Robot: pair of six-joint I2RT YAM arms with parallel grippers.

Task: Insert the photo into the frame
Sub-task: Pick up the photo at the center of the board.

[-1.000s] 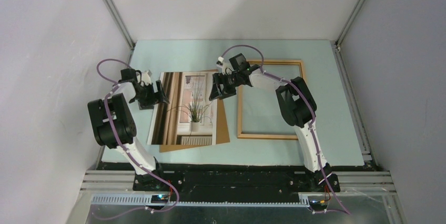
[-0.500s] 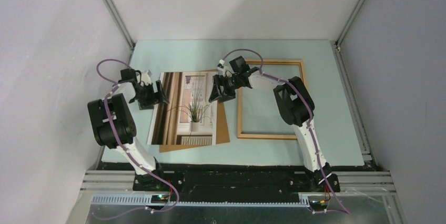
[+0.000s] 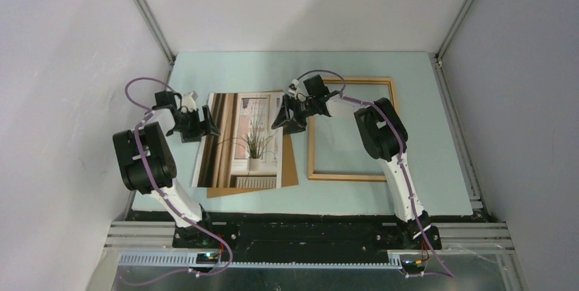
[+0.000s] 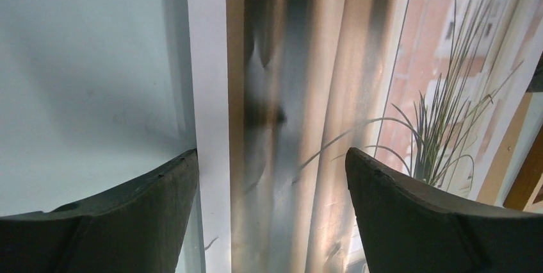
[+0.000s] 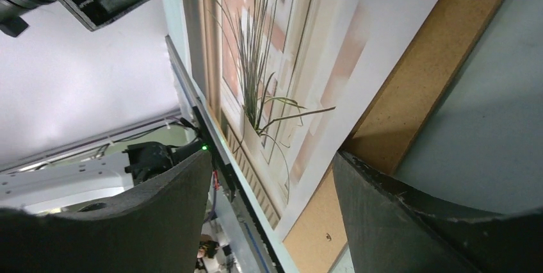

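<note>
Pale blue tabletop (image 3: 235, 72) had the photo (image 3: 239, 144) lying face up on the brown backing board (image 3: 290, 168), just left of the frame (image 3: 312, 147) and not in it. We had the left tool (image 3: 205, 127) spread wide astride the photo's left edge, and the right tool (image 3: 283, 121) released over its far right corner

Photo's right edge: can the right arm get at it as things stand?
Probably yes. The right gripper hangs open over that edge of the photo, nothing between. One catch: the edge seems to lie flat on the backing board, so pinching may be awkward.
</note>
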